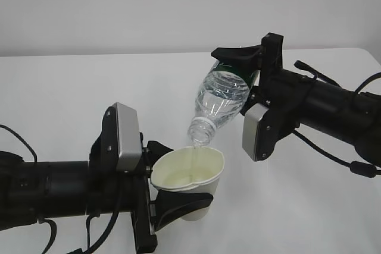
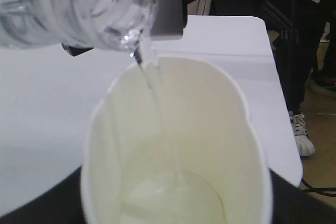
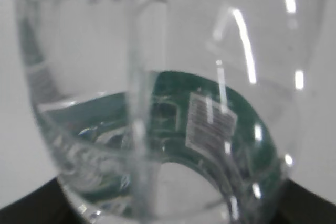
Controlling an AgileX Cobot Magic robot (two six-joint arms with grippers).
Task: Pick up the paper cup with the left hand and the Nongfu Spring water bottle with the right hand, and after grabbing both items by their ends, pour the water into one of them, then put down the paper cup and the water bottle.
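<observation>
Cup: paper cup sits nearest, low in the exterior view, lifted clear of the white table; its long axis leans, mouth up and tipped toward the bottle, rim squeezed into an oval.
Left grip: my left hand holds the cup around its upper body, one black finger under its side, another behind the rim; the jaws stand fairly wide, closed on the cup.
Left arm: it reaches in low from the left, nearly level, silver-grey wrist plate facing up and right.
Water: water falls in a thin stream from the bottle neck into the cup; a shallow pool lies at the bottom.
Bottle: Nongfu Spring water bottle hangs just above and beyond the cup, long axis slanting steeply, open neck pointing down-left over the rim, green-labelled end up-right.
Right grip: my right hand clamps the bottle's upper, labelled end, jaws fairly wide around it.
Right arm: it comes in from the right, farther back, rising in the picture toward the bottle.
</observation>
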